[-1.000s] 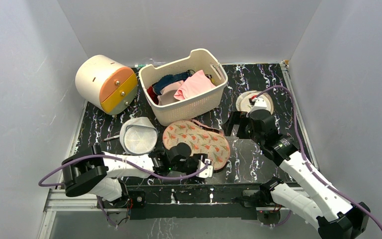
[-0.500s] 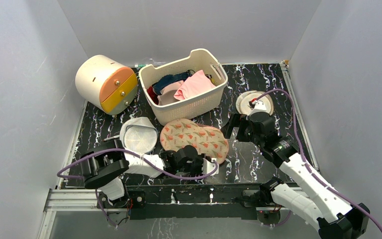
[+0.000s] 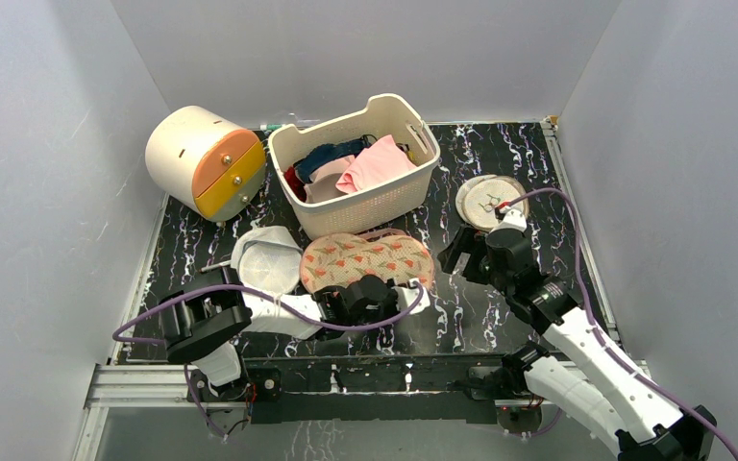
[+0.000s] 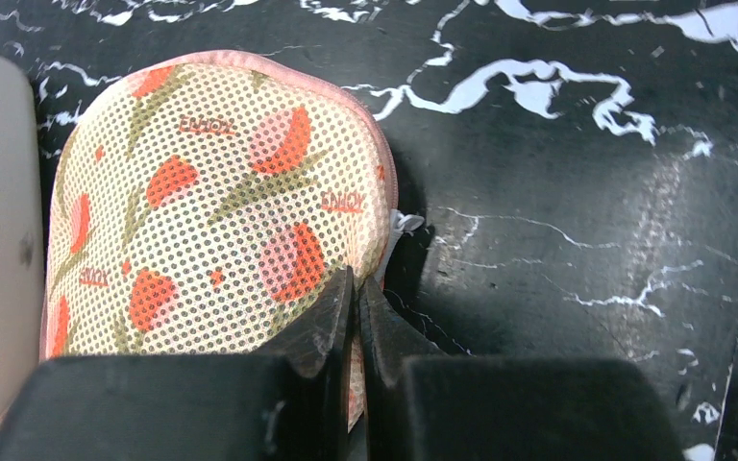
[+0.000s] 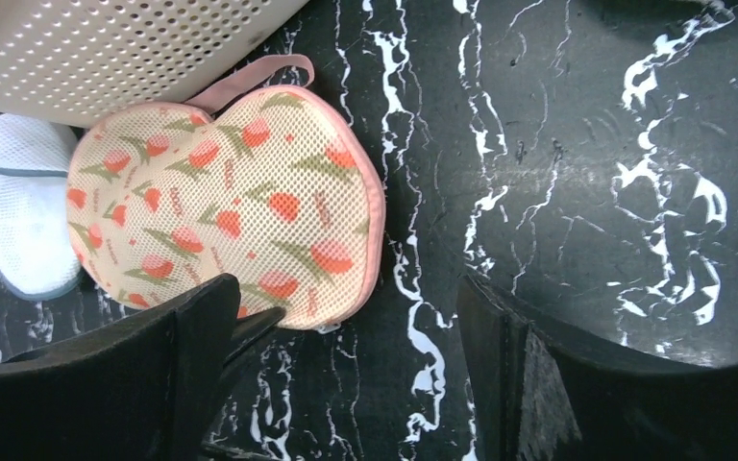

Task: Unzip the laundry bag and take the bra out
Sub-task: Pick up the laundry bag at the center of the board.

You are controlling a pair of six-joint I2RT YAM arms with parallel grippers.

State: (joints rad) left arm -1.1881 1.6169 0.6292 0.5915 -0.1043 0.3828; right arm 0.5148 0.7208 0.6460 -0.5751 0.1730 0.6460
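Observation:
The laundry bag [image 3: 365,257], beige mesh with red-orange flowers and pink trim, lies shut in front of the basket. It also shows in the left wrist view [image 4: 211,192] and the right wrist view [image 5: 231,211]. My left gripper [image 3: 419,286] [image 4: 356,288] is shut on the bag's near right edge, with fabric pinched between its fingers. My right gripper [image 3: 456,252] [image 5: 351,336] hovers open just right of the bag, its left finger [image 5: 211,327] over the bag's rim and touching nothing. The bra is hidden.
A white basket [image 3: 370,206] [image 5: 106,48] of pink and dark garments stands behind the bag. A white dome mesh bag [image 3: 264,257] [image 5: 24,211] lies to its left, a beige drum [image 3: 202,158] at back left, round mesh discs [image 3: 490,197] at right. Grey walls enclose the table.
My left gripper closed on the bag's edge and the bag turned and slid toward the basket. My right arm drew back toward me, uncovering the discs, and its jaws narrowed slightly.

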